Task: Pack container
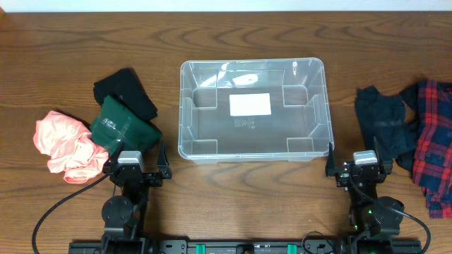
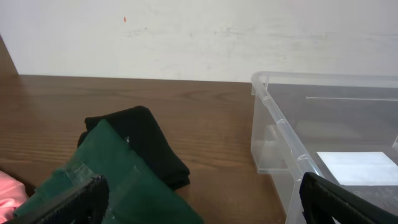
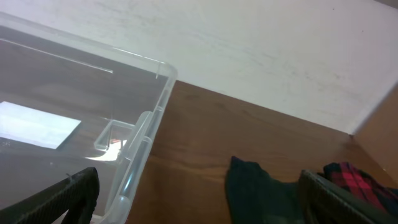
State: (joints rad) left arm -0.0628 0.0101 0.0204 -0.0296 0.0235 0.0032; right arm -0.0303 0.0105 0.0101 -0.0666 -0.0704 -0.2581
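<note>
The container (image 1: 185,113) is a clear rectangular bin with a white label on its base, standing empty at the table's centre. It also shows in the left wrist view (image 2: 273,124) and the right wrist view (image 3: 140,143). Left of it lie a dark green garment (image 1: 126,125), a black garment (image 1: 127,90) and a pink garment (image 1: 65,144). Right of it lie a dark navy garment (image 1: 385,123) and a red plaid garment (image 1: 434,134). My left gripper (image 1: 136,159) is open and empty near the front edge beside the green garment (image 2: 124,186). My right gripper (image 1: 359,161) is open and empty at the bin's front right corner.
The wooden table (image 1: 70,42) runs back to a pale wall (image 2: 199,31). Both arm bases stand at the front edge.
</note>
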